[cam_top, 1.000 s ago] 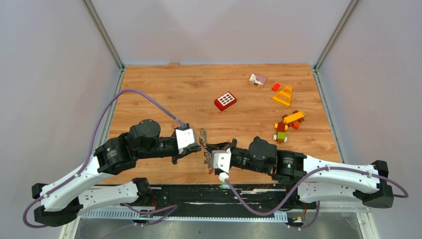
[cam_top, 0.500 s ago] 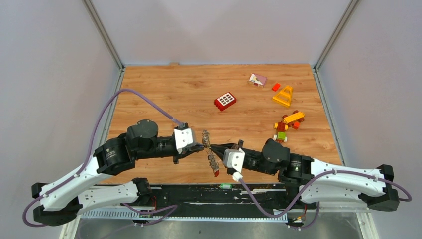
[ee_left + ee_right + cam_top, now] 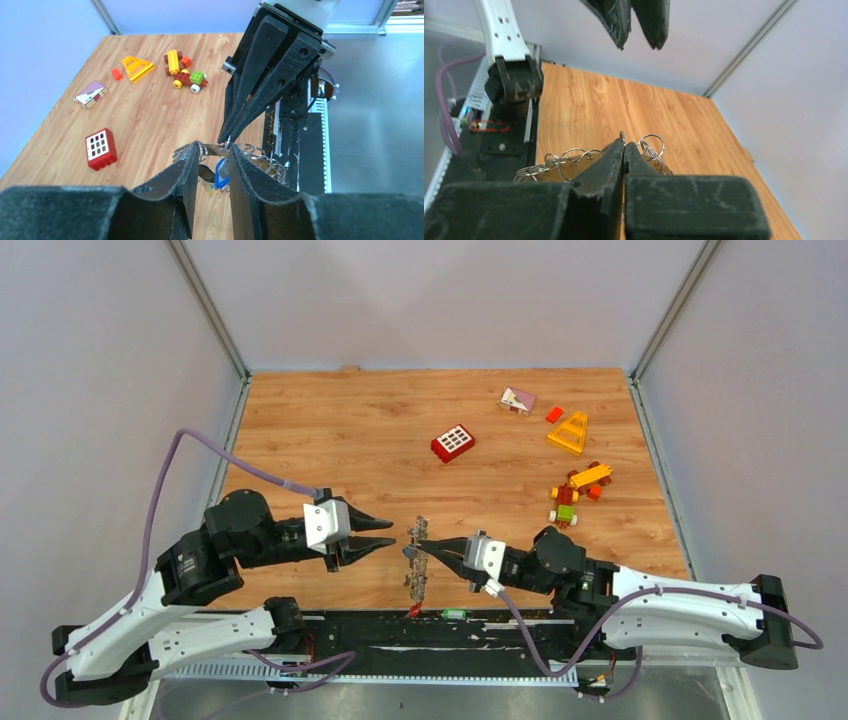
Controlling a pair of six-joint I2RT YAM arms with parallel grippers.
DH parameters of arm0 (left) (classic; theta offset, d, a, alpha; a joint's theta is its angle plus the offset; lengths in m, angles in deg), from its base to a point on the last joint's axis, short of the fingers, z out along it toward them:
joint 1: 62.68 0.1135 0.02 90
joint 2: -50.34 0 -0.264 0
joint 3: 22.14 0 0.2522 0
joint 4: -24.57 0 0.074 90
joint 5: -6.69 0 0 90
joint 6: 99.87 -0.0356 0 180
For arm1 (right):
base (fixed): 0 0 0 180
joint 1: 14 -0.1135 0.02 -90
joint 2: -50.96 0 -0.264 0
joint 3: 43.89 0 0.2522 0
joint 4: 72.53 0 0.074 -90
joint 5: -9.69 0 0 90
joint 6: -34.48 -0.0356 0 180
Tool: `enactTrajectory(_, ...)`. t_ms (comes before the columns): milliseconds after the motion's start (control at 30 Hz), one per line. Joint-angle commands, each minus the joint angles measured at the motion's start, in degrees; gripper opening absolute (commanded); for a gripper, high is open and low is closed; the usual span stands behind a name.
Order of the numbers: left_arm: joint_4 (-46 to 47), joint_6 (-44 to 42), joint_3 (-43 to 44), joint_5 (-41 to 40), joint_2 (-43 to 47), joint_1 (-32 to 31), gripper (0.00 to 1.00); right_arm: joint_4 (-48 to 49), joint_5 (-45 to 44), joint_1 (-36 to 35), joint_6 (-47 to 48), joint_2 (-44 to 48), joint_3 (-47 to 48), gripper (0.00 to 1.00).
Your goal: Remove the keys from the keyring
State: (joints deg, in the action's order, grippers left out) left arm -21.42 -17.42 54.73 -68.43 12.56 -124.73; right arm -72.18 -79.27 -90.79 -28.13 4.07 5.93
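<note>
The keyring [image 3: 416,562] hangs on edge near the table's front, a bunch of small silver rings and keys below it, with a red tip at the bottom. My right gripper [image 3: 428,543] is shut on its top rim; in the right wrist view the fingers [image 3: 614,155] press together with the rings [image 3: 571,159] fanned beside them. My left gripper [image 3: 393,531] stands open just left of the bunch, not touching it. In the left wrist view its fingers [image 3: 187,170] frame a blue-headed key [image 3: 220,173] that hangs beyond them, with nothing between the pads.
A red window brick [image 3: 453,443] lies mid-table. At the far right lie a pink block [image 3: 517,401], a small orange brick [image 3: 554,414], a yellow triangle [image 3: 569,432] and a toy brick car [image 3: 575,492]. The black base rail [image 3: 520,628] runs along the near edge.
My left gripper has opened, let go of the bunch and risen a little. The keyring now hangs from the right gripper alone, which kept its grip throughout.
</note>
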Motion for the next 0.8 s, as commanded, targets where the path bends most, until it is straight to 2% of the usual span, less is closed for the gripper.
enactTrajectory(0,4.7,1.5,-1.0,4.3,0.8,0.2,0.34,15.2,2.7,0.1,-4.2,1.5,-0.2,0.0)
enactTrajectory(167,8.3,0.9,-3.3,9.5,2.1,0.2,0.29,19.4,4.6,0.1,-6.3,2.6,-0.8,0.0)
enactTrajectory(400,16.8,-0.2,-8.4,14.4,4.9,0.2,0.27,26.7,7.9,0.0,-9.9,3.4,-2.3,0.0)
enactTrajectory(567,20.9,-0.4,-10.4,15.5,5.8,0.2,0.27,27.8,10.1,0.1,-10.3,3.1,-2.1,0.0)
enactTrajectory(767,23.4,-0.1,-11.1,15.0,5.0,0.2,0.22,27.8,11.9,0.1,-10.4,2.3,-1.7,0.0)
